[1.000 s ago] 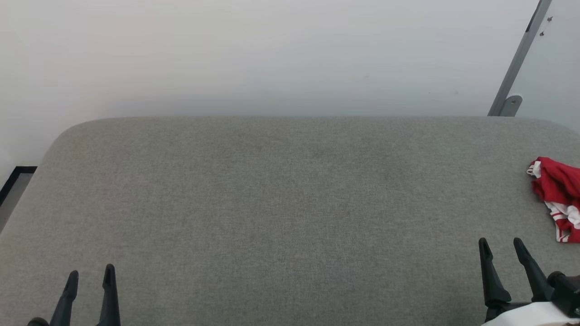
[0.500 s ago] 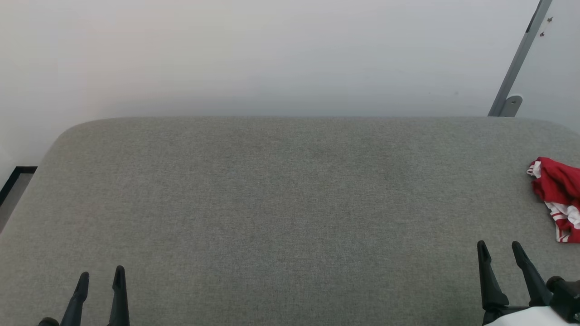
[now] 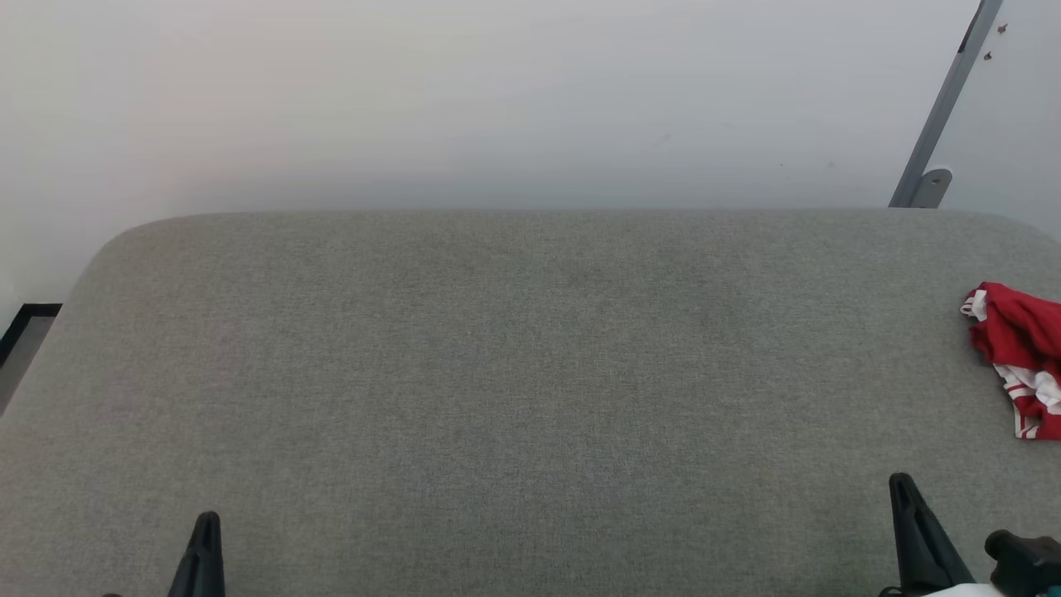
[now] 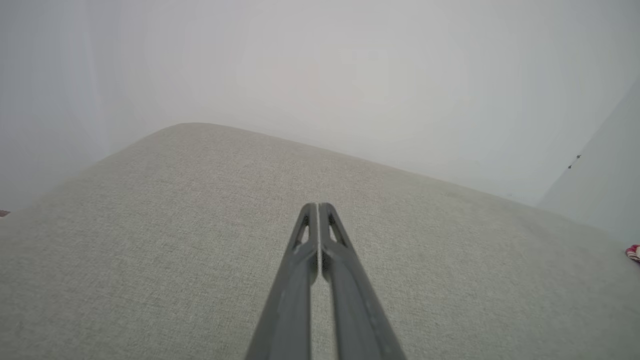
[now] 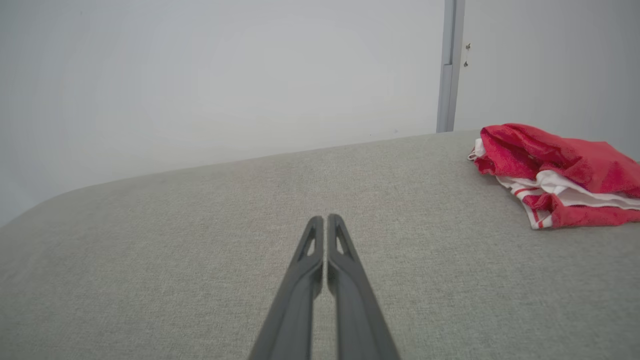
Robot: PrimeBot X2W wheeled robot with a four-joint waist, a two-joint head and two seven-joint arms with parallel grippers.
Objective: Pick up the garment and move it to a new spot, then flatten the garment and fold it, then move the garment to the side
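Both grippers have closed since a second ago: the left gripper (image 3: 205, 522) and the right gripper (image 3: 899, 482), whose dark fingers stood spread in the earlier head views, now each show as a single dark spike. Both also sit lower in the head view, nearer its bottom edge, while the whole picture has shifted only slightly. The left wrist view shows the left gripper's two fingers (image 4: 300, 280) pressed together along their length with nothing between them. They reach forward, low over the grey fabric-covered surface (image 3: 497, 373) toward the pale wall (image 3: 497, 99). The right gripper's fingers (image 5: 350, 295) are likewise pressed together and empty, pointing the same way over the same surface. The red T-shirt (image 5: 555, 170) lies crumpled in a heap on the surface, ahead of the right gripper and off to its right, apart from its fingertips. A white sleeve with thin red stripes shows along the heap's near side. From the left gripper the T-shirt is far off to the right. A grey metal post (image 5: 450, 65) stands against the wall behind the T-shirt.
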